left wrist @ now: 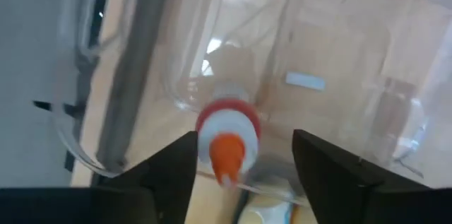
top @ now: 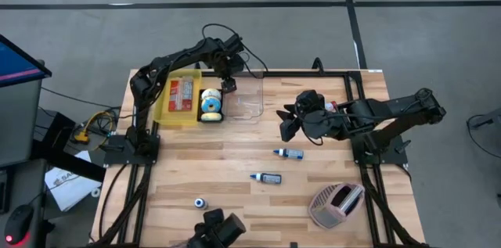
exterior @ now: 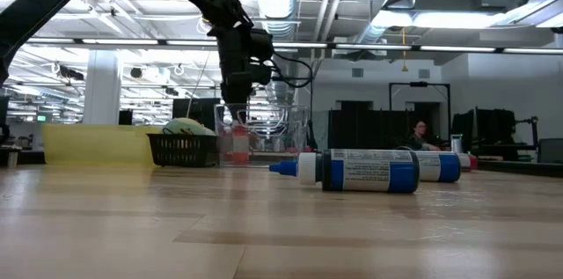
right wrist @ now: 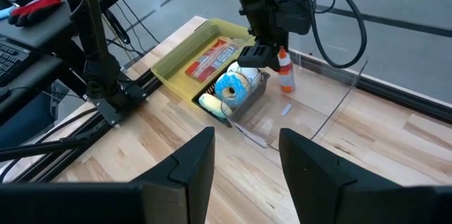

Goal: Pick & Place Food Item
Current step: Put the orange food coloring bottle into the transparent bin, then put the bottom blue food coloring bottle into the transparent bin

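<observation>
Bottle set upright in the clear bin

The left gripper hangs spread over the bottle, fingers flanking its orange tip without pinching; the bottle stands upright in the clear bin, upper centre of the high view. The right gripper, part-open and empty, waits mid-right, well apart.

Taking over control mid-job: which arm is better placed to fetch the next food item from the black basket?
Left, probably. The left gripper stands open over the small orange-capped bottle in the clear container, right beside the black basket. The right gripper waits mid-table, farther off.
</observation>
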You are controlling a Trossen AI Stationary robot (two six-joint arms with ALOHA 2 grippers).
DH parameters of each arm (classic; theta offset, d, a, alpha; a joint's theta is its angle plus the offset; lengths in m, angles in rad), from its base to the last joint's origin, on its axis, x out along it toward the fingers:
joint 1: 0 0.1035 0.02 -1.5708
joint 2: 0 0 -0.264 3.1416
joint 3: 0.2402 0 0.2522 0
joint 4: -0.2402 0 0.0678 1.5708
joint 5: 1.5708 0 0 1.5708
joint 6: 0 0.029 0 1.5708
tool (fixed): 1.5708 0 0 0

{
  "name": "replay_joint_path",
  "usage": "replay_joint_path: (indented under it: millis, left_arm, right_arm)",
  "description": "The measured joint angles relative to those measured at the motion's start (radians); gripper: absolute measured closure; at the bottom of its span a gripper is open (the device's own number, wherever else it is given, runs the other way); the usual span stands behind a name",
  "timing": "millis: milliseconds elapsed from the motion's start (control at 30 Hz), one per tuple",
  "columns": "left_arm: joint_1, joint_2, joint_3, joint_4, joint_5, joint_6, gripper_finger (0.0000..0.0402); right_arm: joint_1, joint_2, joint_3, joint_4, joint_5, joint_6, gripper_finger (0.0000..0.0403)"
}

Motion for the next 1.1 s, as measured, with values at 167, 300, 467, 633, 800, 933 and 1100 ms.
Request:
replay_joint_path:
  millis: [167, 300, 467, 633, 800, 933, 1100]
  left_arm:
    - [0.003, -0.028, 0.001, 0.053, -0.015, 0.001, 0.0158]
    - [0.002, -0.108, 0.002, 0.100, -0.027, 0.011, 0.0165]
    - [-0.021, -0.295, 0.001, 0.016, 0.176, 0.015, 0.0177]
    - [-0.141, -0.520, -0.049, -0.110, 0.436, 0.017, 0.0191]
    - [-0.387, -0.761, -0.186, -0.112, 0.316, -0.001, 0.0197]
    - [-0.607, -0.883, -0.277, -0.117, 0.173, -0.221, 0.0182]
    - [-0.904, -0.930, -0.374, -0.132, 0.054, -0.508, 0.0154]
  right_arm:
    - [0.000, 0.000, 0.000, 0.000, -0.001, -0.003, 0.0251]
    - [0.001, 0.000, 0.000, 0.000, -0.002, 0.000, 0.0251]
    - [0.002, 0.000, 0.000, 0.000, -0.006, -0.001, 0.0251]
    - [0.002, 0.000, 0.000, 0.006, -0.009, -0.027, 0.0251]
    - [0.002, 0.000, 0.000, 0.006, -0.009, -0.064, 0.0251]
    - [0.002, 0.000, 0.000, 0.015, -0.010, -0.076, 0.0251]
    - [0.002, 0.000, 0.000, 0.045, -0.038, -0.079, 0.0251]
